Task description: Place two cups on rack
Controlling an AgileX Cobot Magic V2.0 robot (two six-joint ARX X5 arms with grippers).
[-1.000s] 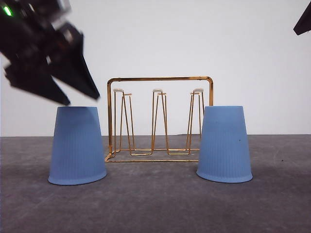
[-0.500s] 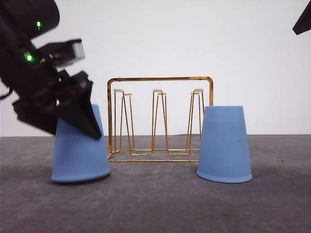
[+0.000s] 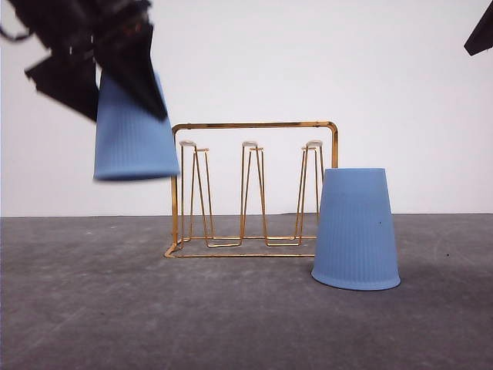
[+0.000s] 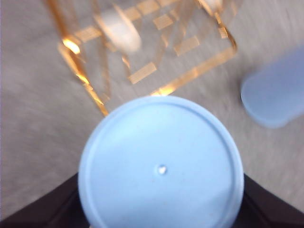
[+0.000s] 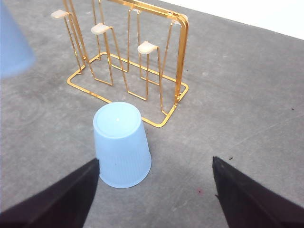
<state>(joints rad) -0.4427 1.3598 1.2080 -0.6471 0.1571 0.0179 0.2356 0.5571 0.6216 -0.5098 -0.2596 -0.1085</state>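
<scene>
My left gripper is shut on a light blue ribbed cup, held mouth down in the air at the upper left, beside the rack's left end. In the left wrist view the cup's closed base sits between the dark fingers. The gold wire rack stands at the table's middle with white-tipped prongs. A second cup rests mouth down on the table at the rack's right end. My right gripper hangs open above that cup, apart from it.
The grey table runs to a plain white wall behind the rack. The rack stands just beyond the resting cup, with bare tabletop around both. A dark corner of the right arm shows at the upper right.
My left gripper came down onto the left cup, closed on it and lifted it off the table. The right cup and right arm have not moved.
</scene>
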